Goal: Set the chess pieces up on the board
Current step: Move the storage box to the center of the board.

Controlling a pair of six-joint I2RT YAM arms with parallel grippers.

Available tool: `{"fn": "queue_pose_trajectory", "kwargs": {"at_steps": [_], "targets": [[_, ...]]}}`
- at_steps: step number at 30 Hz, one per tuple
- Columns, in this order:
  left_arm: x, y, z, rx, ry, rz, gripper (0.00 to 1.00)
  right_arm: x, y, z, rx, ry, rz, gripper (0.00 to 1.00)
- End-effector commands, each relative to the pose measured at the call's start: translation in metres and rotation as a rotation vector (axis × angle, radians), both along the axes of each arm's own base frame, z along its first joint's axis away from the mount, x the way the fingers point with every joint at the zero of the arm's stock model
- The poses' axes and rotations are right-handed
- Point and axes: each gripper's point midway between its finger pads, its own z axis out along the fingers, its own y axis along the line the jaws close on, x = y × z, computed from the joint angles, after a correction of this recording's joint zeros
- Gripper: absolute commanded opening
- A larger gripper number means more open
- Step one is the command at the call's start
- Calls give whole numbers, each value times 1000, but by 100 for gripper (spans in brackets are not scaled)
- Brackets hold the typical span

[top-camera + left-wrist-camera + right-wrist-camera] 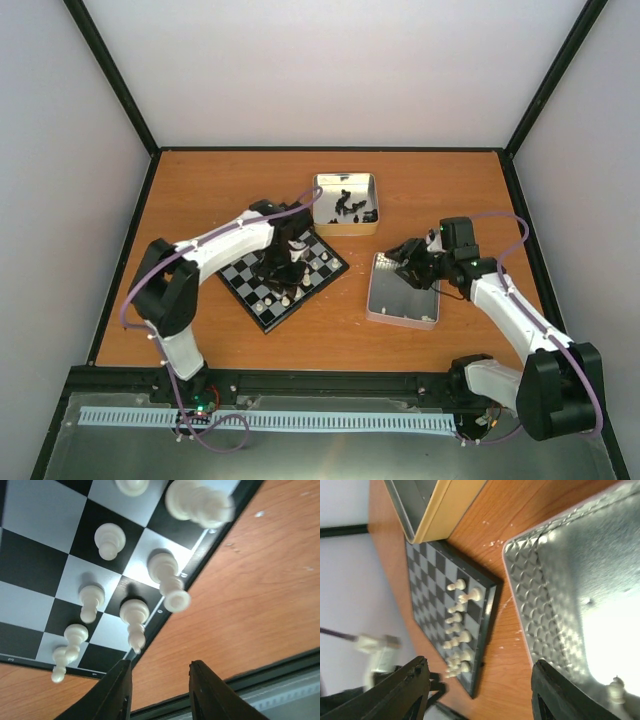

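L gripper (160,669) hangs at the board's (243,281) edge, jaws apart, nothing btwn them. White pieces (109,540) stand there. R gripper (480,666), right of board, gapes empty over tin (560,580). Lone piece (616,690) inside, prob. next pick.

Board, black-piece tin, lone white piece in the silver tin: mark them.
board (243,282), top view, bare squares.
black-piece tin (345,228), top view, near wall.
lone white piece (617,690), right wrist view, its body.
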Motion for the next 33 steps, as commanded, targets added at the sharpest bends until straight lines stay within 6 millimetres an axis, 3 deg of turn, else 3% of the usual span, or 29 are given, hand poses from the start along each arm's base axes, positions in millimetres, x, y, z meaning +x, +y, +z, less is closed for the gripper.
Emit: {"fn": "queue_pose_trajectory", "kwargs": {"at_steps": [1,5,10,16,23,28,33], "targets": [[13,-18,50,-146,-144,-16,33,-6,-24,-7,-277,-58,130,56],[30,-23,70,-212,-289,-45,39,-16,-50,-23,-509,-15,241,56],[64,-41,94,-302,-479,-40,40,-44,-69,-50,-679,114,335,53],[89,-60,132,-438,-667,-35,42,-78,-65,-67,-761,206,418,51],[109,-58,171,-485,-866,-16,45,-113,-51,-84,-763,286,500,46],[114,-56,182,-501,-932,-6,47,-128,-42,-93,-770,317,572,46],[117,-57,178,-494,-934,-5,47,-140,-26,-97,-725,313,635,45]]}}
